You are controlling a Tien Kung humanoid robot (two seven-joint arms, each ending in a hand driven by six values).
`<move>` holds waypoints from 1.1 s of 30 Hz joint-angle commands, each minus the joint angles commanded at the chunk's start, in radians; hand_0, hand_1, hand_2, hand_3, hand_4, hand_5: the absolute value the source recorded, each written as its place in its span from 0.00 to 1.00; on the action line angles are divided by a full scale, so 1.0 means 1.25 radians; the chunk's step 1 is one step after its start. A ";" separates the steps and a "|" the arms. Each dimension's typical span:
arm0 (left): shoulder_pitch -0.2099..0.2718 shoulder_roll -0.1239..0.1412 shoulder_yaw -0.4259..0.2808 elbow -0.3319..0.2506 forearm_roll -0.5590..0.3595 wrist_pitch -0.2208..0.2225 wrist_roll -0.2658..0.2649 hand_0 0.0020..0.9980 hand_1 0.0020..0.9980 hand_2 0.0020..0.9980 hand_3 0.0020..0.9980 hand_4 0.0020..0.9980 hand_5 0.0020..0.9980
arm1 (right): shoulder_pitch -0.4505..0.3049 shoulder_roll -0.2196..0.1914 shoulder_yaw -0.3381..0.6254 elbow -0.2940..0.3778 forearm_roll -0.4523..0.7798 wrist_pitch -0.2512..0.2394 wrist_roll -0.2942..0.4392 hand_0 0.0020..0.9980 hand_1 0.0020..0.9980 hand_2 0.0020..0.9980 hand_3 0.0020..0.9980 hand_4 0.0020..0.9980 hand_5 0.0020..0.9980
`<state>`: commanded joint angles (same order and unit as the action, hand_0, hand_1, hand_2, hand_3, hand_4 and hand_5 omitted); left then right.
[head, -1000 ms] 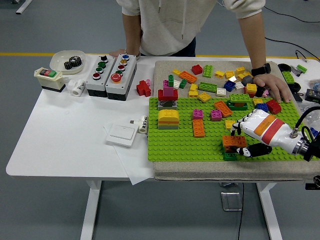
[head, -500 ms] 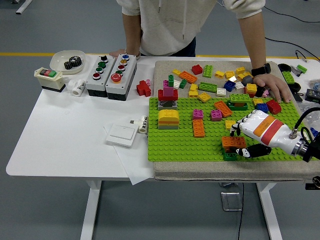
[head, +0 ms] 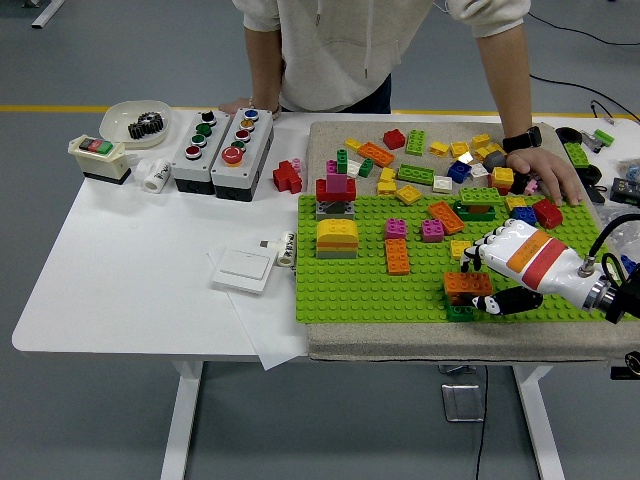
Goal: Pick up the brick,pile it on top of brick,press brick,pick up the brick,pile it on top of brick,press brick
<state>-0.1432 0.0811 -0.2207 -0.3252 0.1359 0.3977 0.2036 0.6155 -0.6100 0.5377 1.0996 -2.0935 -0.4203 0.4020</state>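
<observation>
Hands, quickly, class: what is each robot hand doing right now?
Left hand: not in view.
Right hand: closed on the orange brick, which sits on a green brick.

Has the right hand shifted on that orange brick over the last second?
No. The right hand stays clamped on the orange brick, same spot on the green baseplate.

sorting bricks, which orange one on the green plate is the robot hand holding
The orange brick atop the green brick, gripped by the right hand; the others lie untouched.
</observation>
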 joint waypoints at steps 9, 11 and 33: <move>-0.001 0.000 0.000 0.000 0.000 0.000 0.000 0.77 0.75 0.75 0.60 0.66 0.68 | -0.001 0.000 0.002 0.000 0.000 0.002 0.002 0.25 0.40 0.46 0.49 0.67 0.45; -0.001 0.000 0.000 0.000 -0.001 0.000 0.000 0.77 0.75 0.75 0.59 0.66 0.68 | -0.001 0.000 0.002 -0.001 0.000 0.003 0.002 0.25 0.40 0.46 0.49 0.67 0.45; -0.002 0.001 0.001 0.000 -0.003 -0.001 -0.001 0.77 0.75 0.75 0.59 0.66 0.68 | -0.001 0.001 0.004 0.002 0.000 0.011 0.008 0.25 0.41 0.47 0.50 0.69 0.43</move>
<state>-0.1453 0.0818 -0.2192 -0.3253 0.1328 0.3970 0.2022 0.6144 -0.6090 0.5433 1.1021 -2.0929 -0.4065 0.4120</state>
